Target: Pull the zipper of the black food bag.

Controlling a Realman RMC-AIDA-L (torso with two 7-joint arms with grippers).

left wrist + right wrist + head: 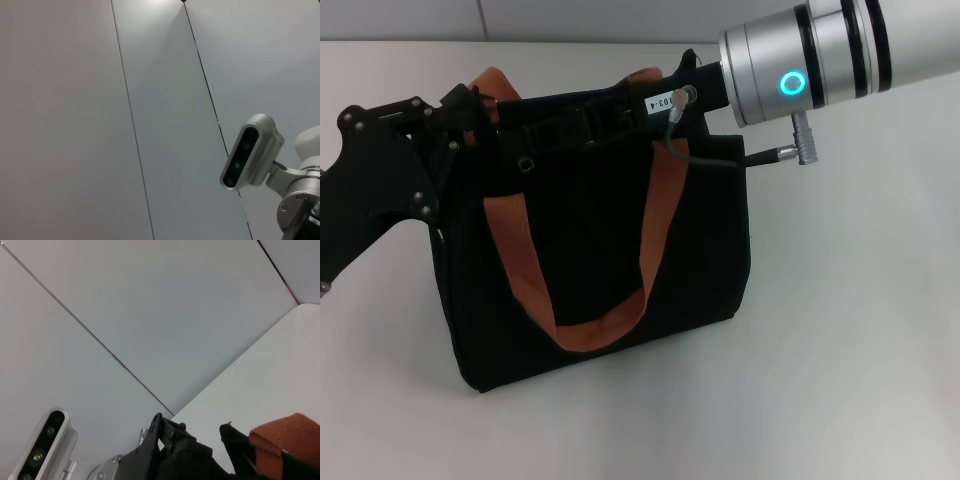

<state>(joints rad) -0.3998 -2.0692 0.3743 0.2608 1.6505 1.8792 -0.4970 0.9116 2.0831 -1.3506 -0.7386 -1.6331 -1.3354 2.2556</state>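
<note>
Right arm: silver cylinder with glowing cyan ring, closest to head camera, reaches in from upper right over the bag's top right corner; blocks view of that corner.
Right gripper (pixel 692 72): black, sits at the top edge of the black food bag (pixel 590 260), close to the left gripper; fingers hidden behind wrist body, open or clenched cannot tell.
Left gripper (pixel 460 112): black linkage body at the bag's top left corner, touching or just beside the rear orange handle (pixel 492 82); fingers not clearly seen, state cannot tell. Seen also in right wrist view as dark shapes (pixel 200 450) next to orange webbing.
Zipper: along the bag's top edge between the two grippers; pull tab not made out, black on black.
Bag: upright on white tabletop (pixel 850 350), boxy, front orange handle (pixel 585 270) hanging down the front face in a loop.
In the way: grey cable (pixel 705 155) with metal plug draped from right wrist across the bag's upper right front.
Surroundings: pale wall panels with dark seams behind; silver right wrist camera unit (pixel 250 157) visible from left wrist.
Open room: bare tabletop right of and in front of bag; left side crowded by left arm.
</note>
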